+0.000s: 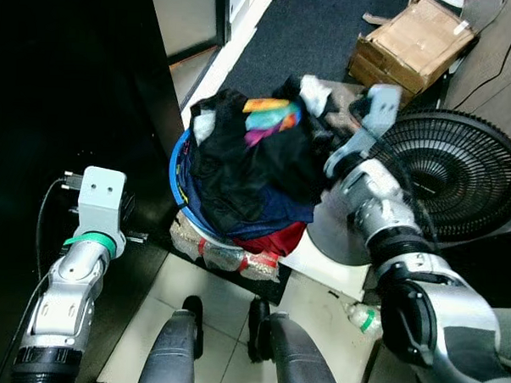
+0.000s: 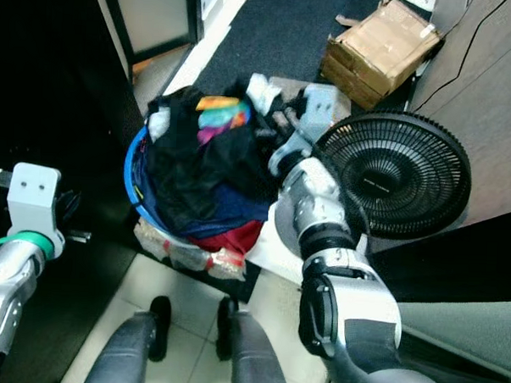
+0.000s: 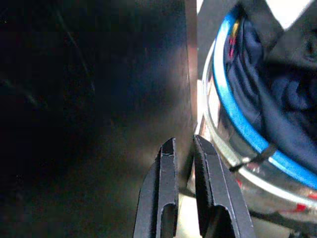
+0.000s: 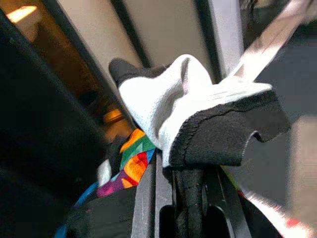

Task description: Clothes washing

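A round laundry basket with a blue rim (image 1: 177, 167) stands in front of me, heaped with dark clothes (image 1: 240, 161) and a bright multicoloured cloth (image 1: 271, 116). My right arm reaches across to the far right top of the heap. There my right gripper (image 4: 185, 183) is shut on a white and black garment (image 4: 188, 99), also seen as a white lump (image 1: 314, 91) on the pile. My left arm (image 1: 98, 210) hangs low at the left, beside a dark cabinet. My left gripper (image 3: 184, 144) is slightly open with nothing in it, close to the basket's blue rim (image 3: 233, 99).
A black floor fan (image 1: 455, 175) stands right of the basket, against my right arm. A cardboard box (image 1: 415, 41) lies on dark carpet behind. The dark cabinet (image 1: 65, 81) walls off the left. Plastic-wrapped packs (image 1: 227, 254) lie under the basket. My legs (image 1: 231, 352) stand on pale tiles.
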